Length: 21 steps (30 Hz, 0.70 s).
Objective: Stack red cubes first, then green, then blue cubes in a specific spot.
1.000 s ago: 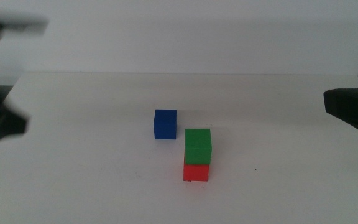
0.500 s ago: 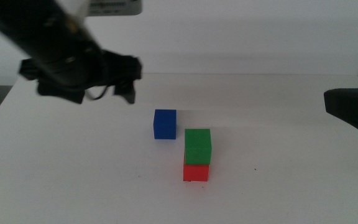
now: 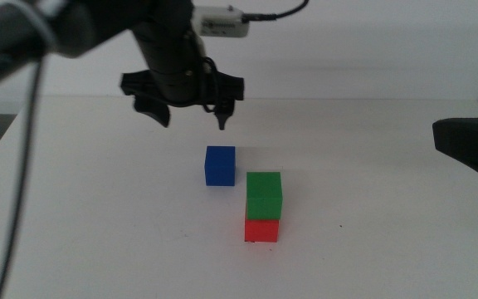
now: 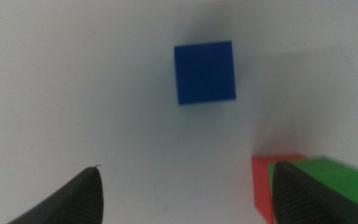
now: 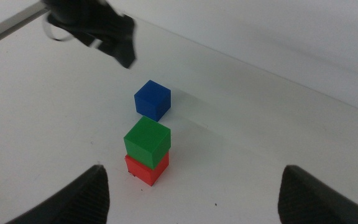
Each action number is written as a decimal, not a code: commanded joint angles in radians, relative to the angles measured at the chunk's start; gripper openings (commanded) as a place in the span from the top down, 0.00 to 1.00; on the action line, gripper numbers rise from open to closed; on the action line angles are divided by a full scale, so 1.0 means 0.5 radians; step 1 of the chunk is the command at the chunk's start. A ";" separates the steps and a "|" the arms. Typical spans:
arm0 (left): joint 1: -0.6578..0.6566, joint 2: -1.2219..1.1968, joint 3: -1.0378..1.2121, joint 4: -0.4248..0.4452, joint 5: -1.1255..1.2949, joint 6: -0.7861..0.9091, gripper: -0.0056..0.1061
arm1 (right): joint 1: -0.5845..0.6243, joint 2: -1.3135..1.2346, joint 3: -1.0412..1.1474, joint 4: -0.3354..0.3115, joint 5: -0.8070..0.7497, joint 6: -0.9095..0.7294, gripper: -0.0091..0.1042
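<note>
**Two cubes stacked, one loose, left arm overhead**

Two of the three cubes form a stack on the white table: the green cube sits on top of the red cube, its edges turned slightly off those of the red one, so that a strip of red shows at one side in the left wrist view. The blue cube stands alone on the bare tabletop, just beside the stack and farther from the camera, apart from it with a narrow gap of white between.

Compared with half a second ago, the left gripper has travelled from the left part of the scene toward the middle and now hangs in the air above and slightly behind the blue cube, touching nothing. One second ago the left arm showed only as a dark blur at the left edge. The three cubes lie exactly where they lay in both earlier frames.

The jaws of the left gripper stand wide apart and hold nothing; in the left wrist view the blue cube lies on the table beyond the gap between them, and the stack shows beside one jaw tip. The right gripper waits at the right edge of the table, well apart from the cubes, unchanged since the earlier frames; its jaws are spread wide and empty.

No container is present; the table alone bears the cubes. A tiny dark speck marks the white surface to the right of the stack.
</note>
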 commanded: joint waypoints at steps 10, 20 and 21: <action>0.065 0.516 -0.457 -0.125 -0.001 0.115 0.14 | -0.009 -0.004 0.004 -0.013 -0.013 -0.019 0.16; 0.192 0.708 -0.531 -0.355 -0.034 0.217 0.14 | -0.009 -0.004 0.004 -0.013 -0.013 -0.019 0.16; 0.192 0.726 -0.531 -0.355 -0.050 0.217 0.14 | -0.009 -0.004 0.004 -0.013 -0.013 -0.019 0.16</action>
